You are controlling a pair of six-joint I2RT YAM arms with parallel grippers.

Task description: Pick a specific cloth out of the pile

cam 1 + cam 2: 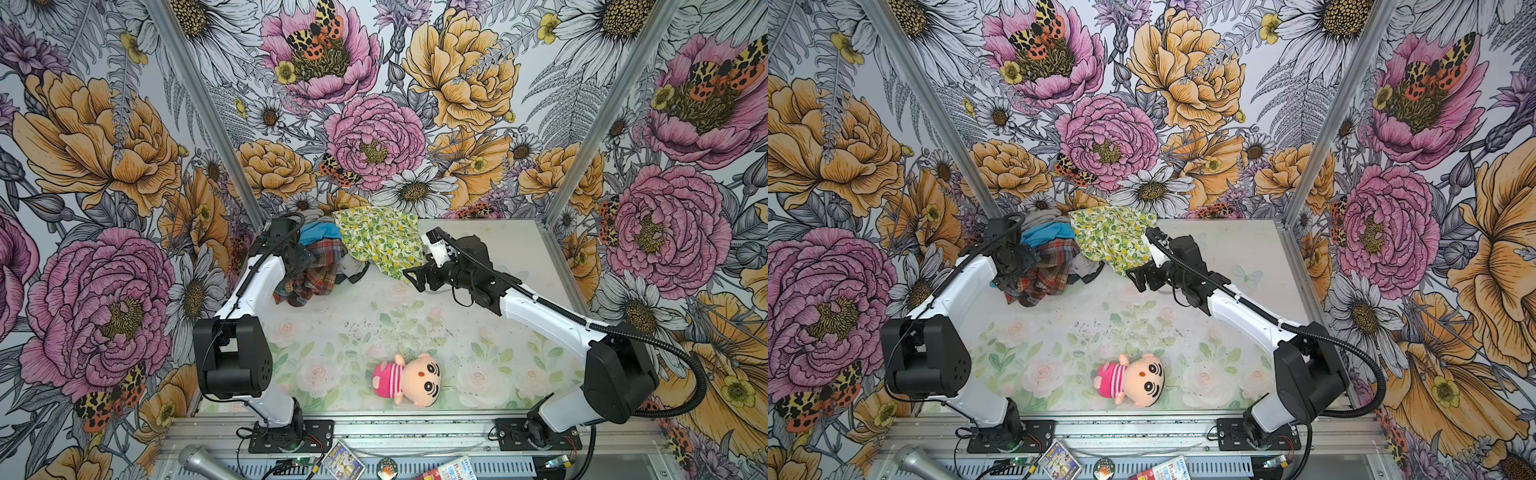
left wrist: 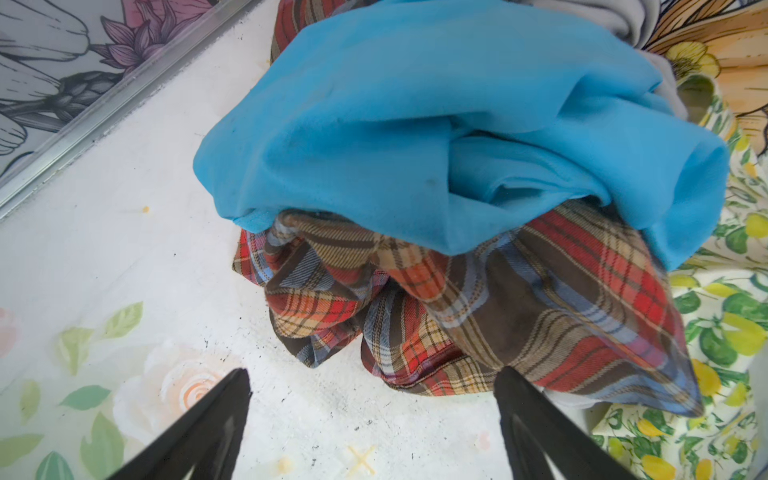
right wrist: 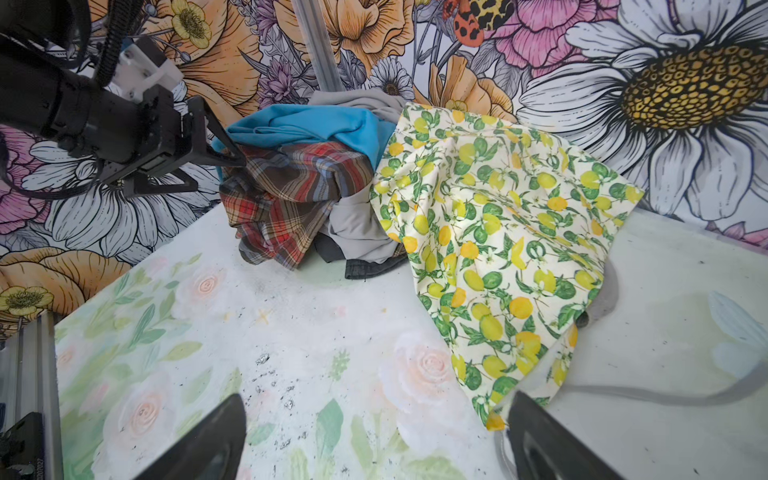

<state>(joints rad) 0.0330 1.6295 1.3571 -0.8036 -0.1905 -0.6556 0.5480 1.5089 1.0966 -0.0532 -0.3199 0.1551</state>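
Plush doll (image 1: pixel 409 379) lies near the surface's (image 1: pixel 374 328) front edge. Farther in, both hands stand open, gripping nothing: the right hand (image 3: pixel 378 397) by the lemon-print cloth's (image 3: pixel 498 232) corner, the left hand (image 2: pixel 372 372) at the plaid cloth's (image 2: pixel 519 307) lower folds. That plaid cloth sits in the pile (image 3: pixel 357 220) at the far left corner, under the turquoise cloth (image 2: pixel 415 124).

Floral tabletop (image 1: pixel 478 332): pile (image 1: pixel 349 253) back-left corner, plush doll (image 1: pixel 409 380) near front.
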